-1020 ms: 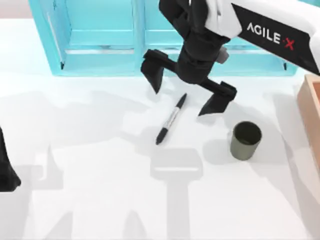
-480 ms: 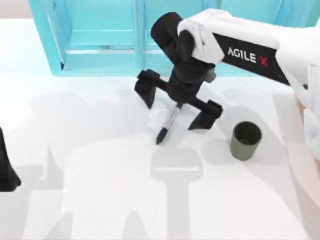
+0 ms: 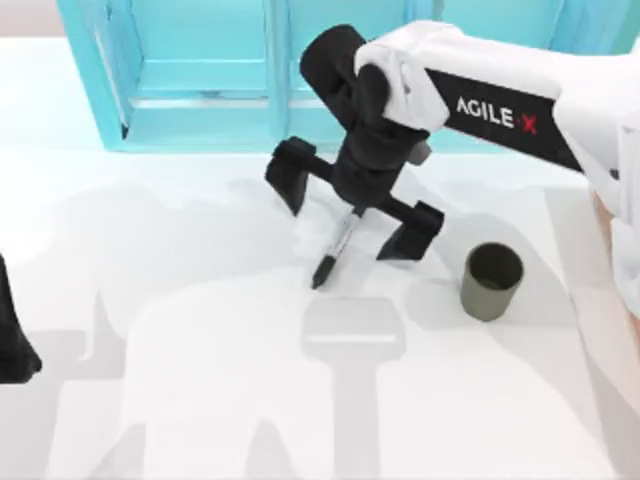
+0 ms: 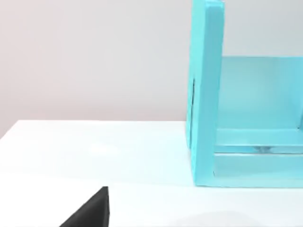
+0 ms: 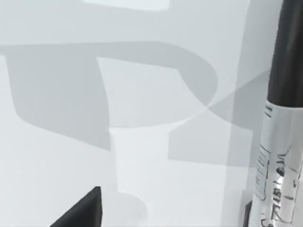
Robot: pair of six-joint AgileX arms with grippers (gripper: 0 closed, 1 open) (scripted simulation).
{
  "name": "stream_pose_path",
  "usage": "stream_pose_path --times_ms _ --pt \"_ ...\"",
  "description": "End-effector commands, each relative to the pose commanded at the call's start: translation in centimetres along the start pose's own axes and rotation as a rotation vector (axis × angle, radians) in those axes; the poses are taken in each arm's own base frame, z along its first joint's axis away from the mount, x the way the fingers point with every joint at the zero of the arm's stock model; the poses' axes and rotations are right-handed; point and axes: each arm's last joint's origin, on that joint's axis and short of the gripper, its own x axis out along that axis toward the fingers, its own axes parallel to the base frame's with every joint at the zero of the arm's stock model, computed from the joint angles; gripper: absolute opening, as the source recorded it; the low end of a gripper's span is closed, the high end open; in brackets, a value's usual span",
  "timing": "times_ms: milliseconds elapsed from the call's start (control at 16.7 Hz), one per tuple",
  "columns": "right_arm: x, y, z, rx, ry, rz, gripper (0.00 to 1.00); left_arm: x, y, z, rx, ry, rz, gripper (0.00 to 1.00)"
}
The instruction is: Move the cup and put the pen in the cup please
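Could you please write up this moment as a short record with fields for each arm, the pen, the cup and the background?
right claw: open, low over the table, fingers straddling the pen's upper part, not closed on it
left claw: parked at the table's left edge
pen: lying flat on the table, slanted, grey-white barrel close up in the right wrist view
cup: upright, right of the pen, apart from it, nothing inside
background: turquoise shelf unit along the far side

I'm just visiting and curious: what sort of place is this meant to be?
Probably a real robot test desk, not a computer-rendered one: a plain white table, a pen and a cup on it, a turquoise shelf unit behind, and the right gripper open over the pen.
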Motion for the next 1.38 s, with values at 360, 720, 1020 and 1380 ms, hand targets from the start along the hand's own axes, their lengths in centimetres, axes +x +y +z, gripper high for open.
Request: stream_pose_path --times_ms 360,720,1020,1380 --pt "0.0 0.0 0.0 0.0 0.0 0.0 0.47 0.0 0.0 0.0 0.0 0.0 0.0 1.0" --pt "0.0 0.0 0.0 0.0 0.0 0.0 0.02 0.0 0.0 0.0 0.0 0.0 0.0 1.0" --pt "0.0 0.0 0.0 0.0 0.0 0.0 0.0 0.0 0.0 0.0 0.0 0.0 0.0 1.0" --pt "-3.9 -0.5 -0.6 -0.027 -0.026 -0.034 0.0 0.0 0.0 0.0 0.0 0.0 0.0 1.0"
